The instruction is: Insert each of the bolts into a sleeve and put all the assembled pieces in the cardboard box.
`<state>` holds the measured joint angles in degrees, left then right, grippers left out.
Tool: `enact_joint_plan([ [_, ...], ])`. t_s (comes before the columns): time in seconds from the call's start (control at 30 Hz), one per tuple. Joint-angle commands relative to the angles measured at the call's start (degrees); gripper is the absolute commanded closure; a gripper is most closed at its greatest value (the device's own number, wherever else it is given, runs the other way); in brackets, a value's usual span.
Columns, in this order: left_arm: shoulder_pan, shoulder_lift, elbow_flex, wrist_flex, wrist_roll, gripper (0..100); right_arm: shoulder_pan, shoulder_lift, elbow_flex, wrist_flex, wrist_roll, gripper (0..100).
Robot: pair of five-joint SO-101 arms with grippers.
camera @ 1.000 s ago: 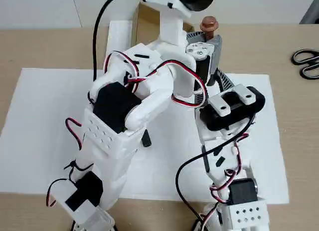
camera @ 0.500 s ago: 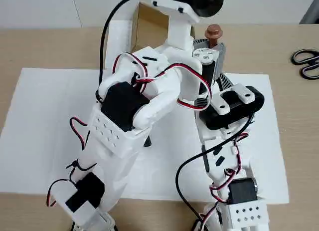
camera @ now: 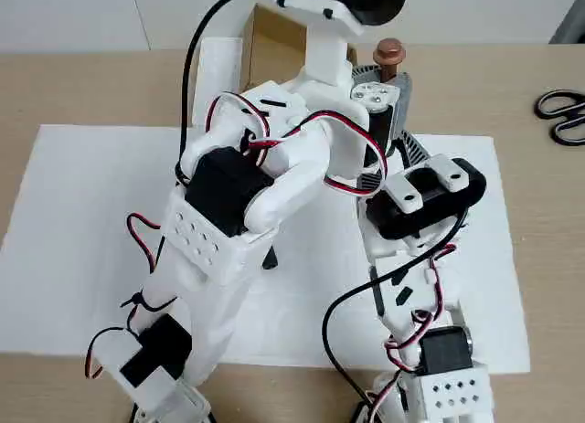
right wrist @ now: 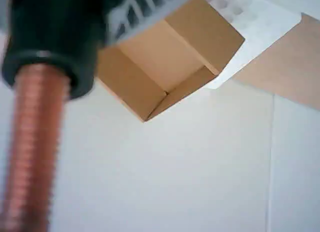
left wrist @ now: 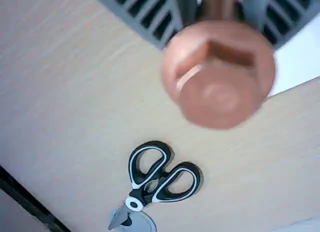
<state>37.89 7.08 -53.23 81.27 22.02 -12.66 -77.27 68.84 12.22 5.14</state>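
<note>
Pale table (camera: 91,85) and white paper (camera: 82,195) lie under both arms. Right claw (camera: 387,78) is clenched on the black sleeve (right wrist: 45,46), copper bolt (camera: 388,50) through it, raised near the open cardboard box (right wrist: 165,61); whether the left arm (camera: 274,167) also grips, I cannot tell. Piece seems light, stiff, smooth: hold the sleeve body. Box rim is close, scissors (left wrist: 160,179) well apart.

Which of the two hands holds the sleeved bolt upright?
The right hand: it clamps the black sleeve, with the copper bolt standing head-up; the left arm stands alongside.
</note>
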Motion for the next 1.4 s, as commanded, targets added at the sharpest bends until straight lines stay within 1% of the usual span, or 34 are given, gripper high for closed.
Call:
enact_joint_plan([
  [0.0,-0.2,-2.3,1.5,-1.7,-0.2,99,0.2,-0.9,-3.1,-1.1,-0.3,99.5],
  [0.17,-0.2,-2.3,4.2,-1.8,-0.2,99,0.4,-0.6,-3.1,-0.9,-0.3,99.5],
  [0.37,-0.1,-2.3,4.5,-1.8,-0.2,99,0.4,-0.4,-3.1,2.4,-0.5,99.5],
  [0.5,0.2,-2.9,8.2,-0.5,-0.1,99,0.4,-0.5,-3.1,2.7,-0.5,99.5],
  [0.57,0.2,-2.9,8.5,0.9,0.0,95,0.4,-0.5,-3.1,2.7,-0.5,99.5],
  [0.77,0.2,-2.9,8.2,2.7,0.1,72,0.4,-0.5,-3.1,2.5,-0.4,99.5],
  [0.87,-0.1,-2.9,7.9,1.8,0.1,65,0.4,-0.4,-3.4,2.4,-0.4,99.5],
  [0.93,-1.1,-3.0,5.2,-0.6,-0.2,62,0.4,-0.3,-4.5,2.4,-0.5,99.5],
  [1.0,-4.8,-3.0,-0.4,-5.2,-0.2,60,0.4,0.8,-6.0,2.4,-0.6,99.5],
  [1.07,-10.5,-2.5,-6.4,-11.2,-0.2,60,0.6,5.0,-8.8,2.4,-2.6,99.5],
  [1.13,-17.3,-2.3,-9.0,-15.2,0.1,60,2.1,12.0,-14.0,2.4,-7.0,99.5],
  [1.2,-23.7,-2.3,-7.3,-16.1,0.2,61,3.6,21.7,-22.0,2.5,-11.9,99.5],
  [1.27,-29.5,-2.3,-3.0,-13.5,0.2,67,5.7,33.0,-31.7,3.0,-16.0,99.5],
  [1.3,-31.9,-2.3,-0.1,-11.4,0.2,73,6.4,38.7,-36.9,3.0,-17.8,99.5],
  [1.37,-36.6,-2.3,6.4,-7.5,0.3,89,6.9,50.2,-47.2,3.0,-20.7,99.5],
])
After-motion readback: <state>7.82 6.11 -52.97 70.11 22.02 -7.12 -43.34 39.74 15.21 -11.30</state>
